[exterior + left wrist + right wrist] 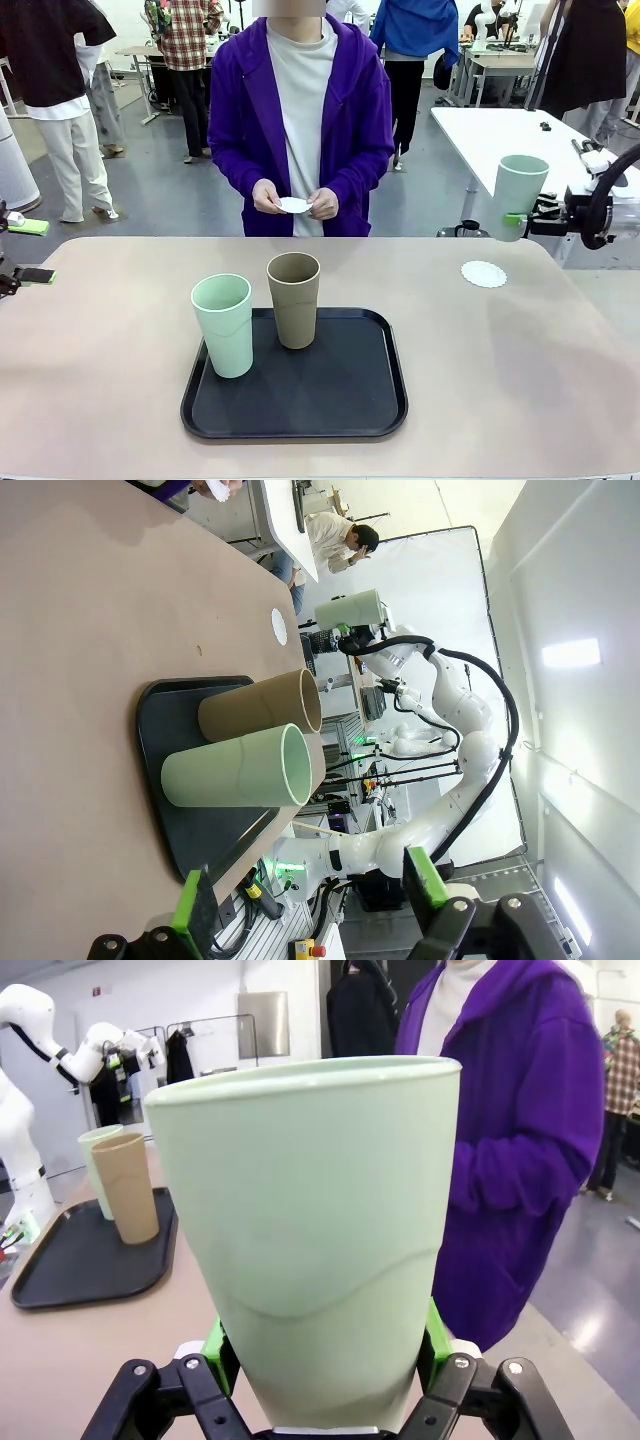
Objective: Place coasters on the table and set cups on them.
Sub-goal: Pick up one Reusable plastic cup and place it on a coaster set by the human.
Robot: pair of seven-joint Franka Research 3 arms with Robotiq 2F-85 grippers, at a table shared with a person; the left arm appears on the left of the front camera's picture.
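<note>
Three tapered matte cups, one aloft in the right gripper [325, 1345].
The beige-pink table [100, 350] carries a black rounded-corner tray [300, 425] where the second mint cup [224, 325] and the tan cup [294, 298] stand side by side. The raised mint cup [520, 190] sits upright between the right gripper's green pads, clamped low on its smooth wall, near the table's far right corner. The left gripper [305, 895] stands wide open, empty. One lacy scalloped white coaster [484, 274] lies on the table near that cup; another [296, 205] rests in a person's hands [322, 205].
</note>
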